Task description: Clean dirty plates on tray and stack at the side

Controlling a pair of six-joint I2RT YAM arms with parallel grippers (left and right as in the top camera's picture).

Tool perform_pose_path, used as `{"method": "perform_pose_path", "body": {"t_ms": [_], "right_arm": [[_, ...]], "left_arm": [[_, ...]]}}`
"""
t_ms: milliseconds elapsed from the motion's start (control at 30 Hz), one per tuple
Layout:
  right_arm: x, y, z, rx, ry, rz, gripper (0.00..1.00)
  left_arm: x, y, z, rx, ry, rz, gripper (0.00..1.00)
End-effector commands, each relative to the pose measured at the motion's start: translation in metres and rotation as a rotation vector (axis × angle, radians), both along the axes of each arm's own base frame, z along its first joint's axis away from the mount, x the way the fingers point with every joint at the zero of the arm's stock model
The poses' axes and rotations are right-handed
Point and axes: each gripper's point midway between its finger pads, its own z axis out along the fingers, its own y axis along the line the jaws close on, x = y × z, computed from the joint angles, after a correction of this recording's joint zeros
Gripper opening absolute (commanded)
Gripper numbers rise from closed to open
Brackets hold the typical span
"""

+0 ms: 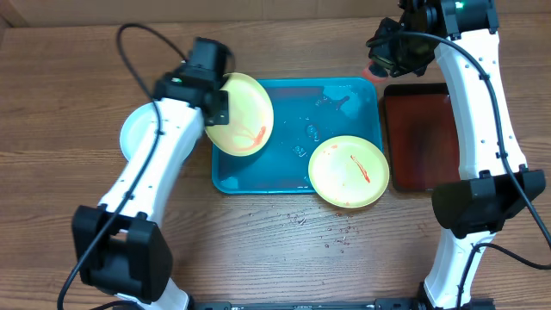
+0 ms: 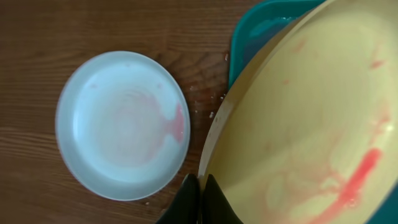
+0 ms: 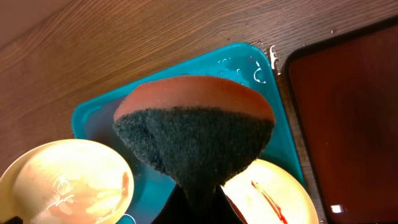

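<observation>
One yellow plate (image 1: pixel 243 116) is being held tilted over the left edge of the tray (image 1: pixel 284 176), its rim pinched by the left gripper (image 2: pixel 200 188), seemingly presenting its streaked face for scrubbing. The right gripper (image 3: pixel 194 198) is clamping a sponge (image 3: pixel 194 127) above the tray's far corner.

I read the right claw (image 3: pixel 198 210) clamped on an orange-backed sponge with a dark green scouring face (image 3: pixel 196 134). Below it, a turquoise rectangular plastic tray (image 3: pixel 99 118) sits on the wooden desk (image 3: pixel 124 50). A smeared pale yellow round plate (image 3: pixel 68 180) shows at lower left, and a red-streaked pale yellow round plate (image 3: pixel 273 199) at lower right. A black-rimmed dark-red tray (image 3: pixel 348 112) lies beside the turquoise one.
</observation>
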Motion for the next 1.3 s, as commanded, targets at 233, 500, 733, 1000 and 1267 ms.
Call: {"method": "perform_pose_path", "body": {"t_ms": [233, 500, 733, 1000, 1267], "right_arm": [[-0.001, 0.0, 0.006, -0.005, -0.019, 0.015, 0.04], [-0.003, 0.0, 0.006, -0.006, -0.01, 0.015, 0.04], [-0.003, 0.0, 0.006, -0.006, -0.01, 0.015, 0.04], [-0.004, -0.001, 0.005, -0.007, -0.006, 0.015, 0.04], [-0.004, -0.001, 0.005, -0.009, -0.004, 0.018, 0.04]], "left_arm": [[-0.006, -0.016, 0.074, 0.474, -0.314, 0.09, 0.04], [-0.008, -0.02, 0.108, 0.619, -0.459, 0.145, 0.04], [-0.014, -0.032, 0.125, 0.687, -0.529, 0.146, 0.04], [-0.023, -0.035, 0.149, 0.791, -0.618, 0.189, 0.04], [-0.025, -0.04, 0.152, 0.8, -0.631, 0.184, 0.04]]}}
